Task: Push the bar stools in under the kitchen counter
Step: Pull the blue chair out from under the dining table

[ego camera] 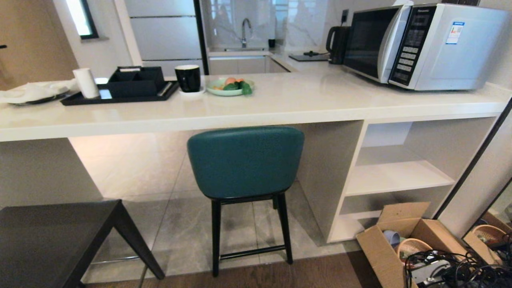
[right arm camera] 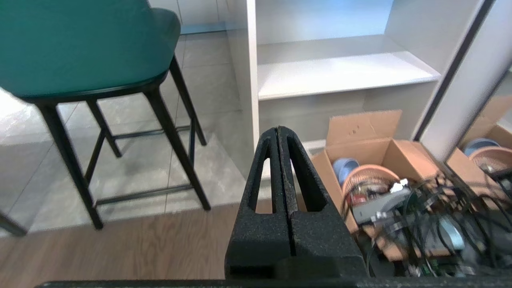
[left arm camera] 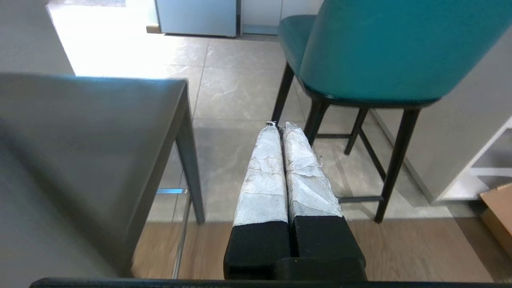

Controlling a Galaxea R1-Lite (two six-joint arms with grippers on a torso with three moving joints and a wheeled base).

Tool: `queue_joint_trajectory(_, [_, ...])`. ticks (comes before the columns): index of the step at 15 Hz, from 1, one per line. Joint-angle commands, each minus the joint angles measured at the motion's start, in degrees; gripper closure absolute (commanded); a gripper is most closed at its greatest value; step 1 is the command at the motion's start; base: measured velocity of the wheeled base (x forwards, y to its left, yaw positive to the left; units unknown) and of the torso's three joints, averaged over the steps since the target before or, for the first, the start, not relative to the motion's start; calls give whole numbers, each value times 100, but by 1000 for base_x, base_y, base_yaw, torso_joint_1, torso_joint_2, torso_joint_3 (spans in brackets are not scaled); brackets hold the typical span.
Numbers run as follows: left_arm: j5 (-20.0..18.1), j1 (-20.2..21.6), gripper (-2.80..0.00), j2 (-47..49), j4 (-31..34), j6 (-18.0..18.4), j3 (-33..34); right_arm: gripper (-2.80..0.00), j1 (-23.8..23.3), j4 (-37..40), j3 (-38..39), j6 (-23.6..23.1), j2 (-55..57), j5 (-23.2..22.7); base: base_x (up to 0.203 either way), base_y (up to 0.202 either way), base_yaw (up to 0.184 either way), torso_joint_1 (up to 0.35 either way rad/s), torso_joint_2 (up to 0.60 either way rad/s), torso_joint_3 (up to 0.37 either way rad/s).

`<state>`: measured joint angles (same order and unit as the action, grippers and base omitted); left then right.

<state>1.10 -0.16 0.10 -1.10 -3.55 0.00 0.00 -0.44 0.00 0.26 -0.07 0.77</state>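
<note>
- The left tool (left arm camera: 279, 127) sits nearest in its wrist view, its two tape-wrapped fingers (left arm camera: 264, 172) pressed together with nothing between them, pointing out over the floor.
- The right tool (right arm camera: 279, 130) is likewise closed and empty, black fingers (right arm camera: 298, 172) meeting at the tips, aimed toward the white shelves.
- Neither arm shows in the head view.
- At the lower left of the head view, close by, stands the dark-grey stool (ego camera: 52, 236), only its flat top and one slanted leg in view; it stands clear of the desk, on the near side of it.
- At the lower right, on the wooden floor, an open cardboard box (ego camera: 404, 236) holds a woven basket and a tangle of black cables (ego camera: 456, 270).
- Further in, the teal stool (ego camera: 245, 162) stands on the grey tiles with its curved back toward the camera; its backrest top lies right under the desk's front edge, its thin black legs near the pale grey side panel.
- The white shelves (ego camera: 396, 176) lie to the right of that stool, below the desk.
- The desk (ego camera: 304, 102) carries a black tray (ego camera: 120, 96) with a black organizer, a black cup (ego camera: 188, 78), a green plate of food (ego camera: 229, 87) and a microwave (ego camera: 424, 46).
- Behind it are a kettle (ego camera: 338, 44) and a sink tap (ego camera: 245, 30).
</note>
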Motion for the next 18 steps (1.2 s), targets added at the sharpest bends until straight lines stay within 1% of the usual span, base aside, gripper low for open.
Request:
queue_joint_trajectory(1, [5,-2,0,8,-5,-6,9,0,0,0,0,0,7,2,195,0,3,6,-1,-1])
queue_joint_trajectory(12, [5,-2,0,8,-5,-6,9,0,0,0,0,18,7,2,189,0,2,4,3,2])
queue_joint_trajectory(18, [5,7,0,-1,-5,-6,9,0,0,0,0,0,7,-6,0,0,0,0,0,0])
